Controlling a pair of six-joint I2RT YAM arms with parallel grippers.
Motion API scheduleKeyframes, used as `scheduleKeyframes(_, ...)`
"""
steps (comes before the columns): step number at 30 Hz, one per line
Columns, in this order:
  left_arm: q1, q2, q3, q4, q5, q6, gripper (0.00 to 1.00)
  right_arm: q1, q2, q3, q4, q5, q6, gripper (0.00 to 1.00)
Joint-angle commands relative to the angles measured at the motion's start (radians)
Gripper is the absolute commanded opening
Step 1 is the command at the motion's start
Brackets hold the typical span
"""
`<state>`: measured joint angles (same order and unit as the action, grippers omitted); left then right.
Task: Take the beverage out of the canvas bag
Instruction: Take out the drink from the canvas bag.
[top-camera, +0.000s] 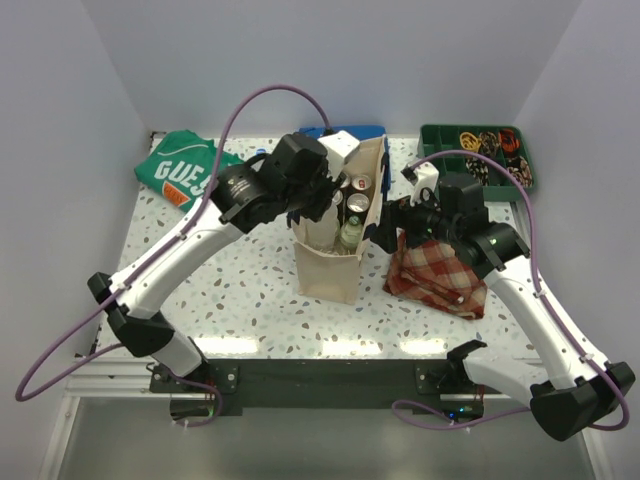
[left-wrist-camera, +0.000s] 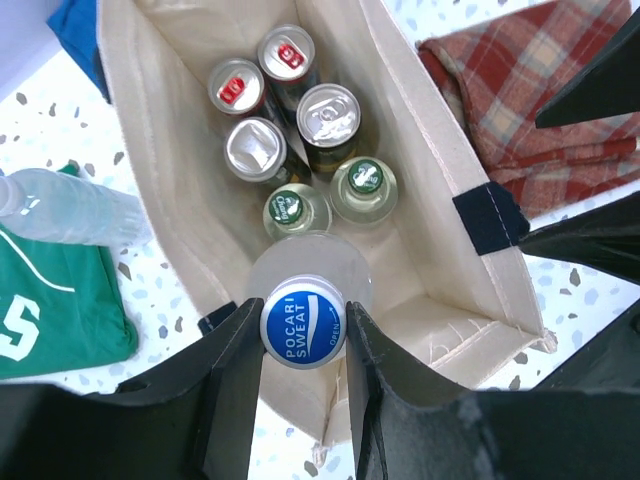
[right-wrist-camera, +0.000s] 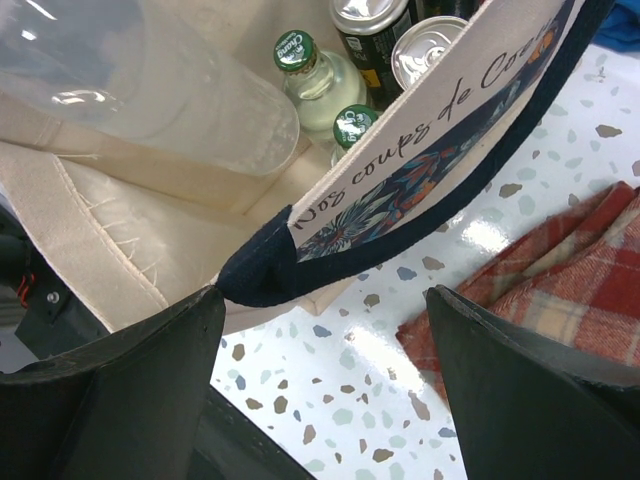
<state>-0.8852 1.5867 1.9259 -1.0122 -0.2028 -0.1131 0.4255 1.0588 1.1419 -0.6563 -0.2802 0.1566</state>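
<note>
While the left claw (left-wrist-camera: 303, 345) pinches the Pocari Sweat bottle (left-wrist-camera: 303, 318) at its cap inside the canvas bag (left-wrist-camera: 440, 190), the right claw (right-wrist-camera: 325, 300) stands spread, the bag's navy-trimmed edge between its jaws.

The canvas bag (top-camera: 330, 265) is standing upright at the middle of the tabletop (top-camera: 250, 290), with cans and bottles (top-camera: 354, 205) showing in its open mouth. The left claw (top-camera: 322, 205) is reaching over that mouth from the left. The right claw (top-camera: 385, 230) is hanging at the bag's right edge, just beside a red plaid cloth (top-camera: 440, 280). A green shirt (top-camera: 180, 170) is lying at upper left and a green tray (top-camera: 425, 150) is sitting at upper right.
</note>
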Motion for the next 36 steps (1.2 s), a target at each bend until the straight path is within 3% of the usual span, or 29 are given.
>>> scheduleKeyframes(1, -0.004, -0.145, -0.010, 0.244, -0.056, -0.011, 0.00, 0.001, -0.023, -0.001, 0.034, 0.024, 0.012, 0.86)
scheduleKeyframes(12, -0.004, -0.189, -0.018, 0.302, -0.044, -0.016, 0.00, 0.002, -0.017, 0.005, 0.044, 0.019, 0.024, 0.86)
scheduleKeyframes(21, -0.004, -0.266, -0.130, 0.437, -0.125, 0.001, 0.00, 0.001, -0.014, 0.007, 0.047, 0.018, 0.027, 0.86)
scheduleKeyframes(36, -0.004, -0.295, -0.107, 0.583, -0.150, 0.044, 0.00, 0.002, -0.014, -0.004, 0.050, 0.022, 0.034, 0.86)
